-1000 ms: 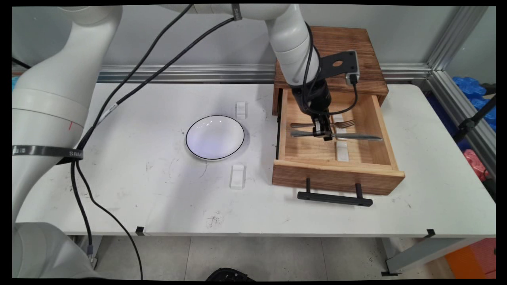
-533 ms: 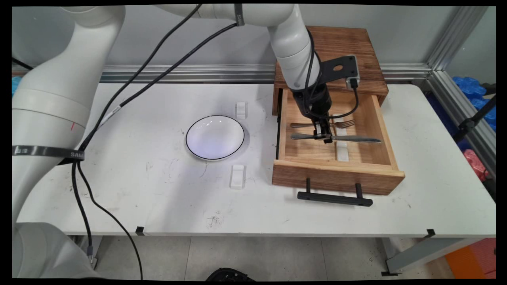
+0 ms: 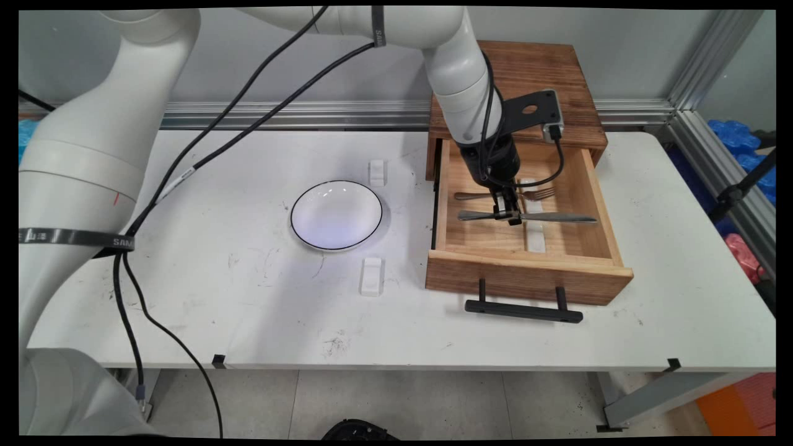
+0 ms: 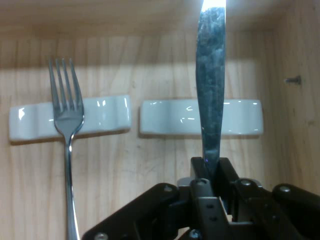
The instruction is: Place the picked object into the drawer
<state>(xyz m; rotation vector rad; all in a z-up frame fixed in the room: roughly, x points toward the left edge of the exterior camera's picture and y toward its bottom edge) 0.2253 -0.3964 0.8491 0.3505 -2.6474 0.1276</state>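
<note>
A metal knife (image 3: 545, 217) lies crosswise in the open wooden drawer (image 3: 526, 254), its blade (image 4: 211, 80) passing over a white rest (image 4: 240, 117). My gripper (image 3: 510, 215) (image 4: 211, 167) reaches down into the drawer and is shut on the knife near where handle meets blade. A fork (image 3: 533, 194) (image 4: 65, 115) lies just behind the knife, parallel to it, tines on a second white rest (image 4: 105, 115). The knife looks raised slightly off the drawer floor.
A white plate with a black rim (image 3: 336, 215) sits left of the drawer, with white rests behind it (image 3: 376, 171) and in front (image 3: 371, 275). The drawer's black handle (image 3: 523, 310) sticks out toward the near edge. The wooden cabinet (image 3: 526, 80) stands behind.
The gripper, shut on the knife, has shifted a little right and down, and the knife has moved with it. The fork has stayed put.
</note>
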